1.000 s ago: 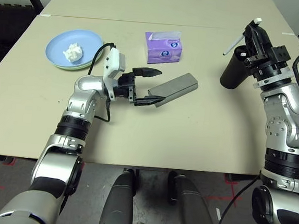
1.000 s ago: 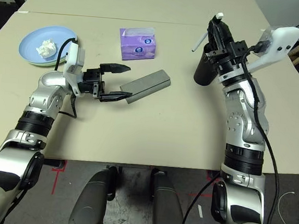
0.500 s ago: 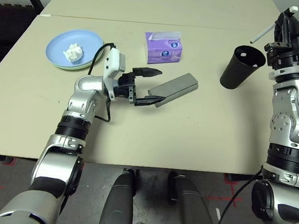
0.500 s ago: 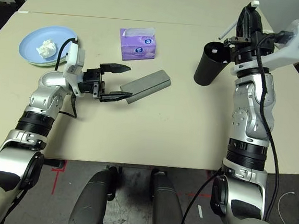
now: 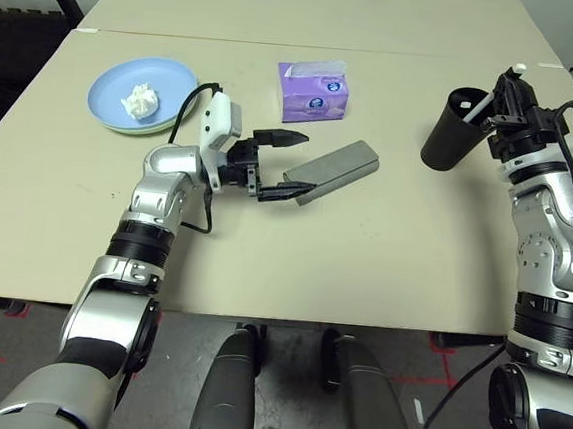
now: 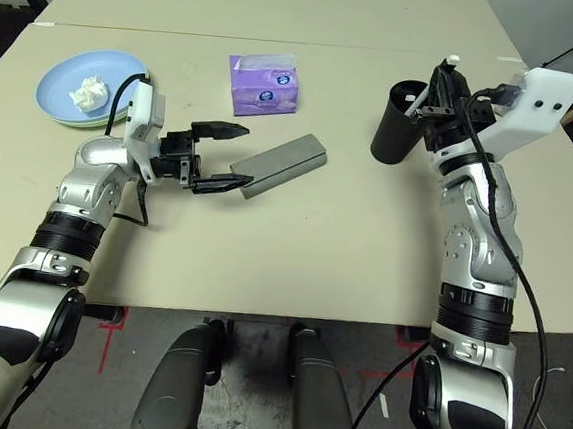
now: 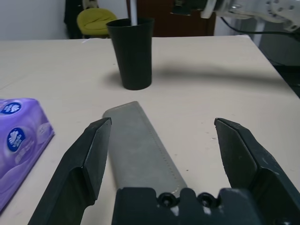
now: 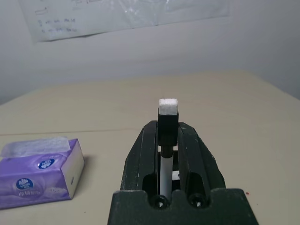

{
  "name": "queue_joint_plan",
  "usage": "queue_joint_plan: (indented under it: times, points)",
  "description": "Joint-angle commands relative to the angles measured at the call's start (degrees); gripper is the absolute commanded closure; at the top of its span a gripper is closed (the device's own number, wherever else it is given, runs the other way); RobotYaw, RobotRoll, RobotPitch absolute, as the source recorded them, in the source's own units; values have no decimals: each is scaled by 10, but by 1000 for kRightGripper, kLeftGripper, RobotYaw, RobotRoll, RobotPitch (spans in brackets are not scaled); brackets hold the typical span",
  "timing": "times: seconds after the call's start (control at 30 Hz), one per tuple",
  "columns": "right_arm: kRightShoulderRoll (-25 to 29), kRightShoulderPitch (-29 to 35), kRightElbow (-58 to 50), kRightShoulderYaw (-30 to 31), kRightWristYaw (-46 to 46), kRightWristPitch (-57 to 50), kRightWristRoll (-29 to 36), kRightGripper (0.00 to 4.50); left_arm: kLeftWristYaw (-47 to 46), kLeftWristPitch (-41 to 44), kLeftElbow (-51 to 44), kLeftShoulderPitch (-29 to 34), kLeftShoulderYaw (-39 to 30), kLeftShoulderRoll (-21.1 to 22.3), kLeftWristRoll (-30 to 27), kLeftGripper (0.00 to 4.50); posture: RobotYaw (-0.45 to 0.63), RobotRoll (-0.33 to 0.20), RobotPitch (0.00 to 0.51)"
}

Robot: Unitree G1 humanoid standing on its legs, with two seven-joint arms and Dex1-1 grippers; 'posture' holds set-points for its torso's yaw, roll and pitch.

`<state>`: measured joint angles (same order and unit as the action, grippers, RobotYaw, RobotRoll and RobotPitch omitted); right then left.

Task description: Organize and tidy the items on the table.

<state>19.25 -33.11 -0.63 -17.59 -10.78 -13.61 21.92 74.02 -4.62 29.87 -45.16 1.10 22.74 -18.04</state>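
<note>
The beige counter [image 5: 364,251] is seen from above, with a thin seam running across the upper part of the frame.

Left gripper [image 5: 293,162]: placed left of centre, pointing toward frame right. The jaws are spread wide and nothing is held. The grey glasses case [image 5: 335,171] lies flat at frame centre; its near end sits between the two open fingers [image 7: 91,154], as seen in the left wrist view. Contact with either finger cannot be determined.

Right gripper [image 6: 445,80]: placed at upper right, beside the rim of the black cup [image 5: 453,128]. The jaws are closed on a white pen [image 8: 165,168], which is clamped between the fingers with its white cap end protruding past the fingertips. In the head views the pen's lower end slants toward the cup's mouth; whether it has entered the cup cannot be told.

The cup stands upright at upper right.

At upper left, a light blue plate [image 5: 117,84] is stacked on a pale green plate [image 5: 138,127], with a crumpled white tissue wad [image 5: 140,101] resting in it.

A purple tissue box [image 5: 312,91] stands above centre, just beyond the case.
</note>
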Motion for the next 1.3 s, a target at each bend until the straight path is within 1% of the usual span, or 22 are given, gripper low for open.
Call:
queue_joint_plan:
  times: [0.03, 0.17, 0.3, 0.4, 0.53, 0.67, 0.77, 0.9, 1.0, 1.1, 1.17, 1.3]
  points:
    - [7, 3, -5, 3, 3, -18, -5, 4071, 1, 2, -3, -1, 4, -1, 1, 0, 75, 0, 194]
    - [10, 5, -8, 2, 3, -30, -5, 2640, 1, -1, 2, -4, 5, -1, 3, 0, 72, 0, 194]
    - [15, 7, -5, -2, -3, -30, -4, 1112, -2, -3, 3, -4, 3, -1, 3, 0, 70, 0, 193]
    - [17, 7, -2, -3, -20, -25, 5, 10, -19, -1, -3, -5, -2, -5, 2, 0, 68, 0, 193]
    - [14, 9, -5, -8, -37, -19, 18, 10, -49, 2, -15, -2, -11, -9, -3, 0, 65, 0, 192]
    - [8, 19, -20, -18, -97, -17, 76, 10, -99, 9, -42, 18, -26, -14, -5, 0, 67, 0, 192]
    - [13, 38, -33, -18, -139, -14, 101, 10, -188, 12, -66, 31, -48, -26, 9, 0, 73, 0, 191]
    - [6, 58, -34, -8, -123, 19, 64, 10, -301, 18, -102, 56, -67, -35, 33, 0, 81, 0, 191]
    - [-13, 72, -32, -7, -73, 57, 19, 10, -377, 20, -133, 77, -84, -39, 48, 0, 89, 0, 191]
    - [-27, 98, -42, -2, -42, 75, -11, 10, -435, 21, -160, 97, -96, -36, 64, 0, 94, 0, 192]
    - [-30, 113, -43, -2, -30, 82, -24, 10, -467, 20, -169, 110, -108, -28, 74, 0, 94, 0, 193]
    - [-19, 131, -22, -3, -47, 92, -23, 10, -518, 6, -168, 139, -142, -9, 83, 0, 89, 0, 192]
